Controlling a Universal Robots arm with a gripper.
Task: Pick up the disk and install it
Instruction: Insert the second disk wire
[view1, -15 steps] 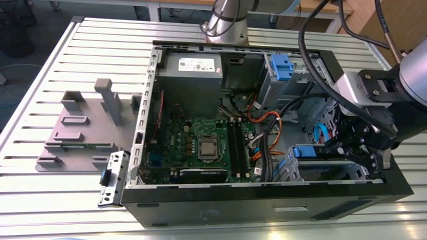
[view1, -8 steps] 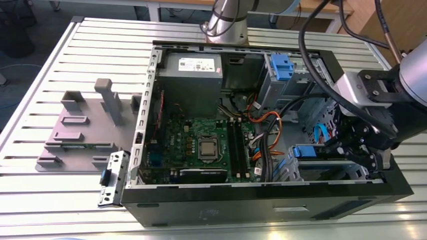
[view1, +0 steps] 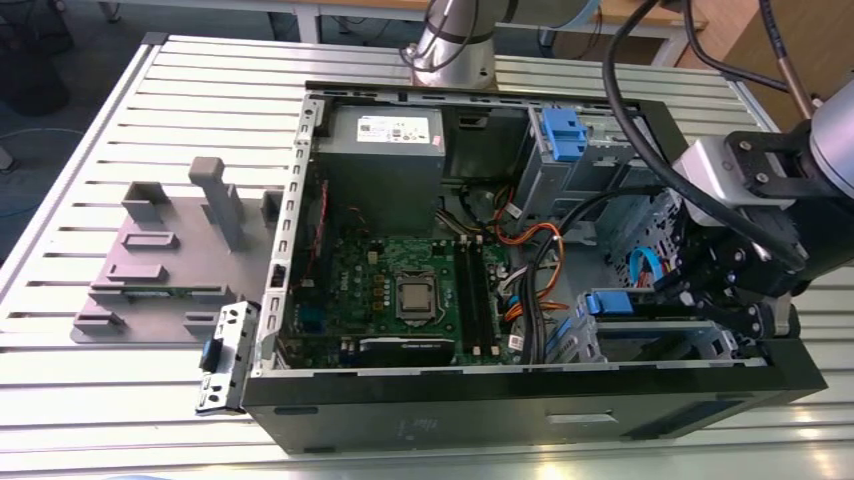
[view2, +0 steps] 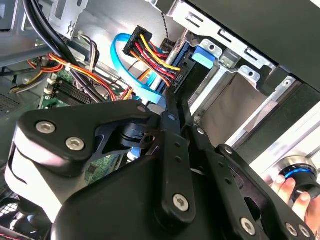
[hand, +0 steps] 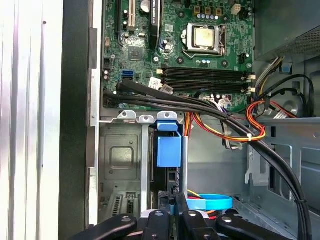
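The disk (hand: 166, 176) stands on edge in the drive bay at the case's front corner, its blue rail tab (hand: 169, 147) sticking out of the slot. That tab (view1: 610, 302) also appears in the exterior view, and the blue rail (view2: 184, 60) in the second wrist view. My gripper (hand: 172, 201) reaches into the case at the exterior view's right (view1: 727, 300). Its black fingers (view2: 170, 100) are closed together on the disk's rear edge, beside the power and blue data cables (view2: 145, 50).
Black cable bundles (hand: 200, 105) and red-yellow wires cross between the motherboard (view1: 400, 290) and the bay. A second blue bracket (view1: 561, 135) sits at the case's far corner. A grey fixture (view1: 167, 250) stands on the slatted table. A person's hand (view2: 287, 187) holds a black knob beside the case.
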